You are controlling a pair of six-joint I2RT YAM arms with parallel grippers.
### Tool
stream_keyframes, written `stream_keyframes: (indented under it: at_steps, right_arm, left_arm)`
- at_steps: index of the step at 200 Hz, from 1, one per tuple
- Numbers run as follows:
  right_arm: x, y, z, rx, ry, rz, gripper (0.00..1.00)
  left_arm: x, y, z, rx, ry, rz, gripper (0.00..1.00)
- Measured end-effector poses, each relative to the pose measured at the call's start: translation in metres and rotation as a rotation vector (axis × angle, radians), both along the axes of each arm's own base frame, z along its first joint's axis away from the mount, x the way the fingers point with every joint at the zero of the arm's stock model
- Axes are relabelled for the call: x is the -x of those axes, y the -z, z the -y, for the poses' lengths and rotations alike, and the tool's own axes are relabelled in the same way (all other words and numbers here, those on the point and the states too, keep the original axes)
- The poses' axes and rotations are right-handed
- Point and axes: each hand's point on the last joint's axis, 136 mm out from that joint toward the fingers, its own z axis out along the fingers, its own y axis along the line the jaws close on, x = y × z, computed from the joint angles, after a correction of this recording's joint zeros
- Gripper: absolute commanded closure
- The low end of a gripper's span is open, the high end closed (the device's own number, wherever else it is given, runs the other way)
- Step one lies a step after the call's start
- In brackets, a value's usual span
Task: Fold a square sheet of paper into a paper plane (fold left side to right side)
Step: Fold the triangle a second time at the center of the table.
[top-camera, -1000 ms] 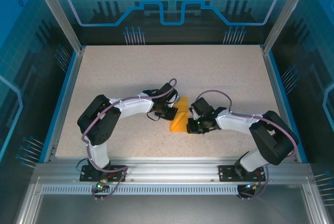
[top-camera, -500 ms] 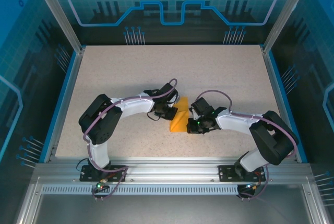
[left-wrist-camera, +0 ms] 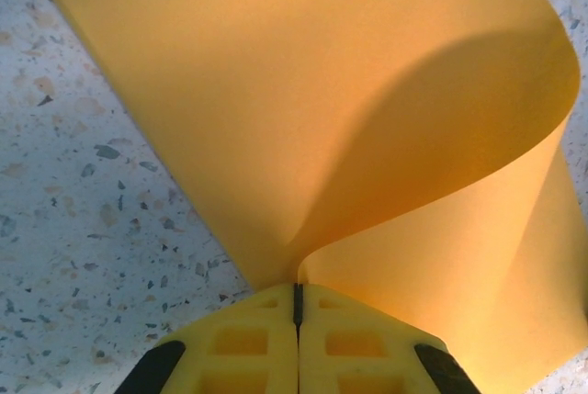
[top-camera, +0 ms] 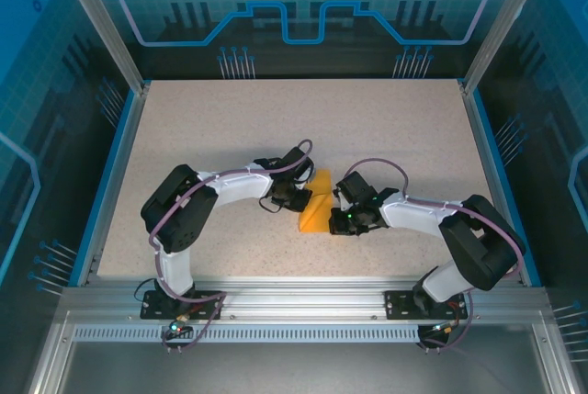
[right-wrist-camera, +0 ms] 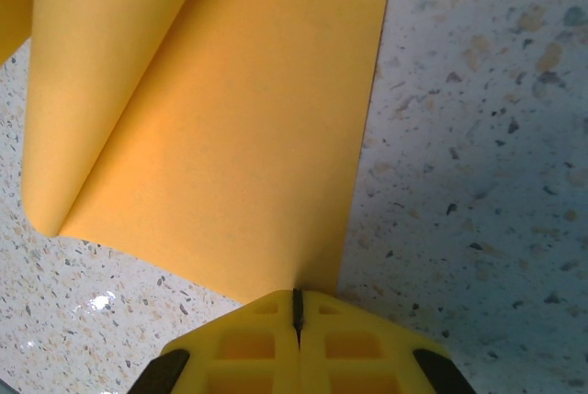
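Top external view: the square sheet of paper (top-camera: 315, 208) sits mid-table between the two grippers, bent into a raised, uncreased loop, not lying flat. Over the last second its outline and position are unchanged.

Left wrist view: the left gripper (left-wrist-camera: 297, 307) has its jaws together, clamped on one edge of the sheet. From that pinch the paper rises and curls over in a smooth arch, with no sharp fold line visible.

Right wrist view: the right gripper (right-wrist-camera: 297, 307) also has its jaws together, pinching the sheet's edge. Here the paper lies low on the table (right-wrist-camera: 478, 137), with a soft rolled bend on its far-left side.

Change noted: only the left arm's elbow and shoulder have shifted slightly inward. Both grippers have held their places and their grips.

Assessment: the left-to-right fold is in progress but not finished. The lifted edge appears to have been carried over, but the bend is still rounded. In my judgement the edges still need to be aligned and the loop pressed flat into a crease. Risk: pulling unevenly while both grips hold could skew the fold.
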Motion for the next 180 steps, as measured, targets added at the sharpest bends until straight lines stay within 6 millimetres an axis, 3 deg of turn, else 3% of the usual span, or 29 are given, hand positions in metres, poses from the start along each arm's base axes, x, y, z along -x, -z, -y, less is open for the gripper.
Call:
stream_keyframes:
  at_steps: [111,140,180]
  right_arm:
    - [-0.001,-0.002,-0.001,-0.009,0.0,0.005,1.0]
    - [-0.005,-0.015,-0.001,-0.087,0.025,0.036,1.0]
    - [-0.029,-0.038,-0.008,-0.248,0.093,0.096,1.0]
  left_arm:
    - [0.0,0.002,0.0,-0.003,-0.001,-0.004,0.92]
    - [0.0,0.003,0.0,-0.002,-0.001,-0.004,0.92]
    - [0.0,0.003,0.0,0.002,0.0,-0.003,0.92]
